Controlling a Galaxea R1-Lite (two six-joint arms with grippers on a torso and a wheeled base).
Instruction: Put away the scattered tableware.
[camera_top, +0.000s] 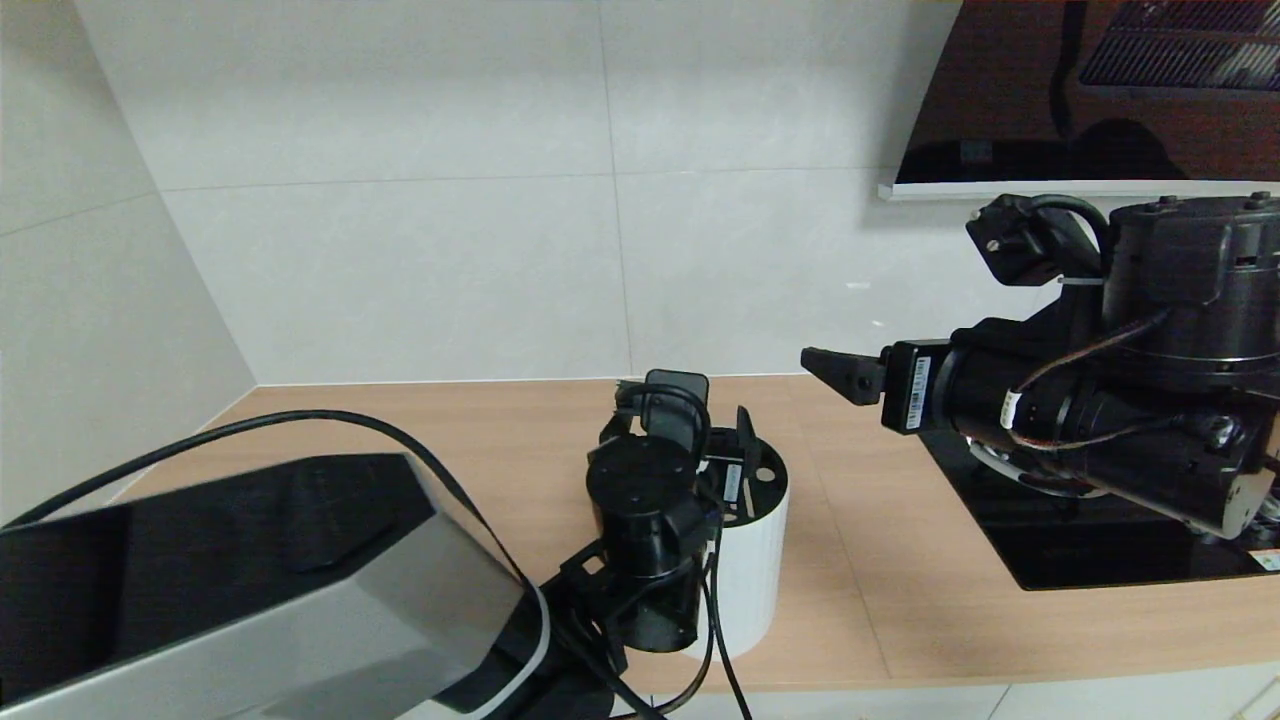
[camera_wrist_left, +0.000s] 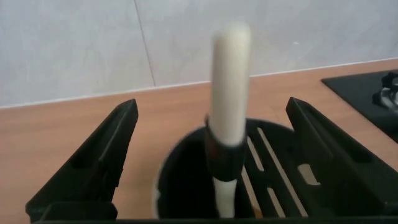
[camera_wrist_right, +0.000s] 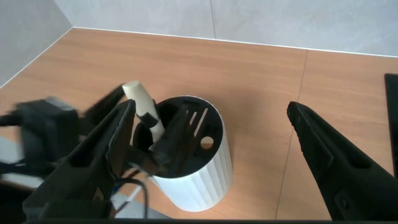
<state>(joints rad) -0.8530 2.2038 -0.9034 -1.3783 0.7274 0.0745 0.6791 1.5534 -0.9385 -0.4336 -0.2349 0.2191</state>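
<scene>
A white ribbed utensil holder (camera_top: 752, 570) stands on the wooden counter (camera_top: 480, 450). My left gripper (camera_top: 735, 455) hangs directly over its mouth. A utensil with a cream handle and a black band (camera_wrist_left: 229, 93) stands upright in the holder (camera_wrist_left: 273, 165), and the left gripper (camera_wrist_left: 211, 104) is open with its fingers well clear of the handle on both sides. My right gripper (camera_top: 840, 372) is raised to the right of the holder, open and holding nothing. From the right wrist I see the holder (camera_wrist_right: 199, 177) and the handle (camera_wrist_right: 140, 99) leaning out of it.
A black cooktop (camera_top: 1080, 555) is set into the counter on the right, under my right arm. A dark range hood (camera_top: 1090, 90) hangs above it. White tiled walls close the back and left sides. Bare counter lies left of the holder.
</scene>
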